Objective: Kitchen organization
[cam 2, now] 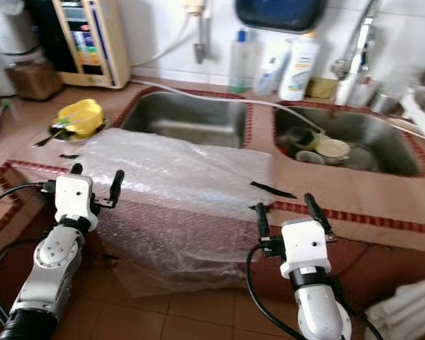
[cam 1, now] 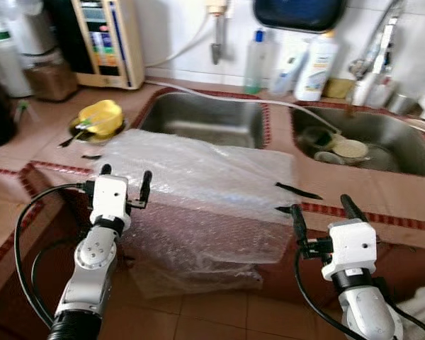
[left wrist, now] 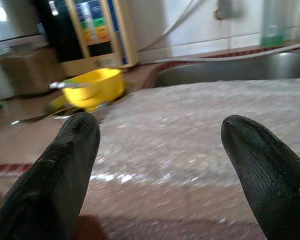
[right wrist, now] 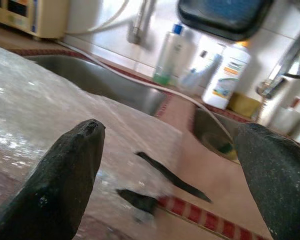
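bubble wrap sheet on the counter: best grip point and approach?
Probably the part of the bubble wrap that hangs over the counter front edge: it drapes free there, while the top lies flat. Come in from the front, level; the left gripper, fingers open, is already close to the sheet's left edge. A thin pinch should hold it.

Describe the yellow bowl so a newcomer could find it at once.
Start at the double sink set in the tiled counter. Left of its left basin, beyond the bubble wrap draped over the counter edge, sits the yellow bowl with a utensil resting in it. It is the only bright yellow thing on that side.
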Available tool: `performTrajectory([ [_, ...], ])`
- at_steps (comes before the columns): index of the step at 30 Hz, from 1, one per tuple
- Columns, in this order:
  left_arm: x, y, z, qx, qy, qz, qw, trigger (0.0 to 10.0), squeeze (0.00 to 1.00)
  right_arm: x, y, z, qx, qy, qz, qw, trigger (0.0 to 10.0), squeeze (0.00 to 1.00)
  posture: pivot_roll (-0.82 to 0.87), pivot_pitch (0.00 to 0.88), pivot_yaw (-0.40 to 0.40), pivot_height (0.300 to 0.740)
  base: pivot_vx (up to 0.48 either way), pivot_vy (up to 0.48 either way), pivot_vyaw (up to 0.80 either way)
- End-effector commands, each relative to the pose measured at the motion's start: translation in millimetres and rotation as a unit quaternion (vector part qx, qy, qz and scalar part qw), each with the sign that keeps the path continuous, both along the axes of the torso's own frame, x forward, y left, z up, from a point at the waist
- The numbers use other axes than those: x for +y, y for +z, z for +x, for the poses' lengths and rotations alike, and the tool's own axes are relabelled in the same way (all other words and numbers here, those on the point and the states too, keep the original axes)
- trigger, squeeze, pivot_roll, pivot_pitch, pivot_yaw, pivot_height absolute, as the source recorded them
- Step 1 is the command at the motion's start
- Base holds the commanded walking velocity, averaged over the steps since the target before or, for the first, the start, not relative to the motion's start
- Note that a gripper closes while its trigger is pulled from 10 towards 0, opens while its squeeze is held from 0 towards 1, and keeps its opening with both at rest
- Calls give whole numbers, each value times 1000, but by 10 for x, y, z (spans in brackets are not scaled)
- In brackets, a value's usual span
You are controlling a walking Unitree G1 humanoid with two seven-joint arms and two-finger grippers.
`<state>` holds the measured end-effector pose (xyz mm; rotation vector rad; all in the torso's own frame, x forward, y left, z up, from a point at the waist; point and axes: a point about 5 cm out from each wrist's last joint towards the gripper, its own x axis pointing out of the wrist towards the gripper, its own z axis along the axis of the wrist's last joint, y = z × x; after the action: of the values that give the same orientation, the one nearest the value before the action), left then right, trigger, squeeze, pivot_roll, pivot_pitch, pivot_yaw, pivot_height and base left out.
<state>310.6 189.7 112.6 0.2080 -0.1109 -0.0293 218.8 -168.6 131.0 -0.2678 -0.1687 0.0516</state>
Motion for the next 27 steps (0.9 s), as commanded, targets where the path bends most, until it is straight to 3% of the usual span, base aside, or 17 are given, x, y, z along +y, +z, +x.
performTrajectory([
  [1, -17, 23, 26, -3, -1, 1, 1000, 10000, 0, 3, 21, -11, -1, 1, -1, 1000, 10000, 0, 74, 0, -3, 740, 0, 0, 638],
  [10, -51, 23, 22, -3, -7, 0, 1000, 10000, 0, -6, 32, -11, -4, -5, -3, 1000, 10000, 0, 73, 0, 4, 740, 0, 0, 0],
  [27, -174, -20, -9, 7, -31, -4, 999, 10000, 0, 1, 21, -23, 0, -7, -10, 1000, 10000, 0, 68, 0, 9, 740, 0, 0, 780],
])
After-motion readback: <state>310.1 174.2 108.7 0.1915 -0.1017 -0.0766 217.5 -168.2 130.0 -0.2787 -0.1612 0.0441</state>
